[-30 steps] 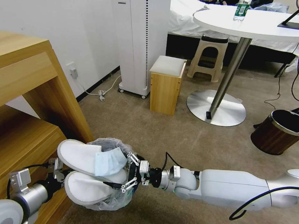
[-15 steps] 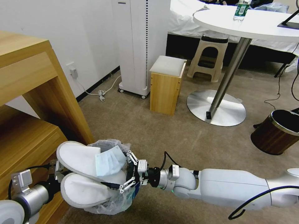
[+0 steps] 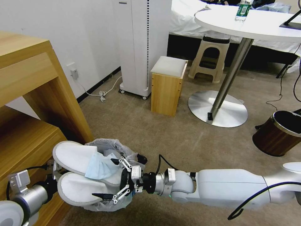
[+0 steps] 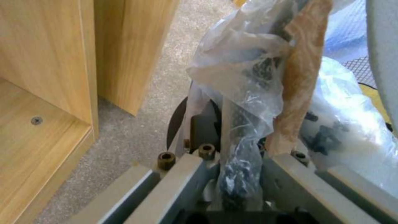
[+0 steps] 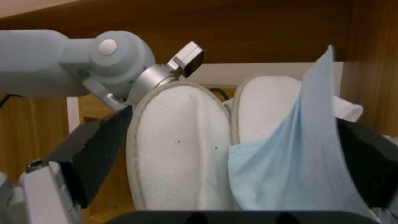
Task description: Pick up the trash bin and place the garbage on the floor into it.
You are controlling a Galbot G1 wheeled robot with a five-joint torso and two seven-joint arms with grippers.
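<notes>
The trash bin [image 3: 108,145], black with a crinkly clear bag, hangs low over the beige floor [image 3: 175,138], beside the wooden shelf unit. My left gripper [image 3: 55,169] is shut on its rim; the left wrist view shows the bag [image 4: 244,71] pinched in that gripper [image 4: 244,146]. Two white slippers [image 3: 70,155] and a light-blue mask [image 3: 98,166] stick out of the bin's top. My right gripper [image 3: 109,179] stands open against them, one finger on each side. In the right wrist view its black fingers [image 5: 99,146] flank the slippers [image 5: 182,149] and mask [image 5: 298,168].
The wooden shelf unit [image 3: 28,94] stands close on the left. A brown metal-rimmed bin [image 3: 279,133] is at the right, a wooden stool [image 3: 167,86] and the round table's steel base [image 3: 218,108] farther ahead. A white cable [image 3: 102,94] lies by the wall.
The bin with the slippers has shifted slightly left. My right gripper has followed, pressing further onto the slippers, and the mask has slid lower between them.
</notes>
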